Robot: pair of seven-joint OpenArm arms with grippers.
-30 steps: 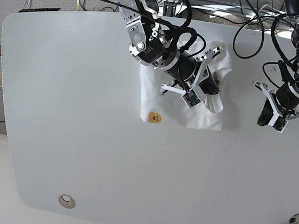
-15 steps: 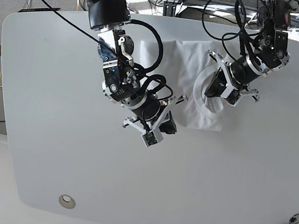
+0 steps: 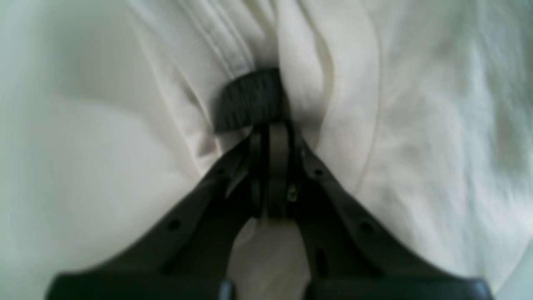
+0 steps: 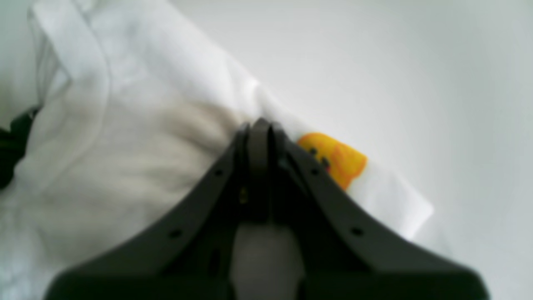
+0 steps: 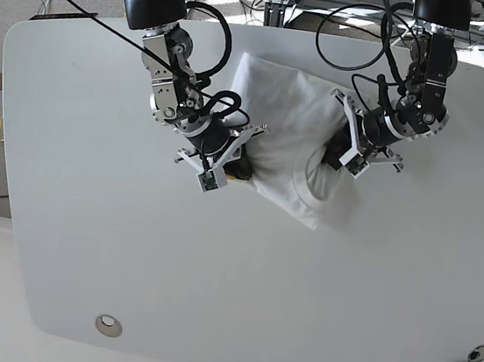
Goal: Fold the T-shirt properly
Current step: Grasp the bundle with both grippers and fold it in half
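The shirt (image 5: 288, 129) hung bunched over the white table (image 5: 84, 241), stretched between the two grippers, each pinching one side of it.

The left gripper (image 3: 270, 125) had its jaws pressed together on a thin fold of white cloth. In its wrist view the fold rose straight ahead of the fingertips, with a dark ribbed patch (image 3: 250, 100) just ahead of the tips and slightly to their left; whether that was the neck label or a finger pad could not be told from the blurred view. Ridges of cloth ran away ahead and to both sides of the jaws. In the base view this gripper (image 5: 345, 149) sat at the shirt's edge beside the round collar (image 5: 312, 185).

The right gripper (image 4: 258, 125) also had its jaws closed, with white cloth caught at the tips. In its wrist view the yellow bear mark (image 4: 333, 158) showed just to the right of the fingertips, partly hidden behind one finger. The cloth's corner (image 4: 416, 212) hung farther right of it, off the table. Rumpled cloth filled the space left of the jaws. In the base view this gripper (image 5: 231, 164) sat at the shirt's opposite edge, with the bulk of the cloth hanging between it and the left gripper.
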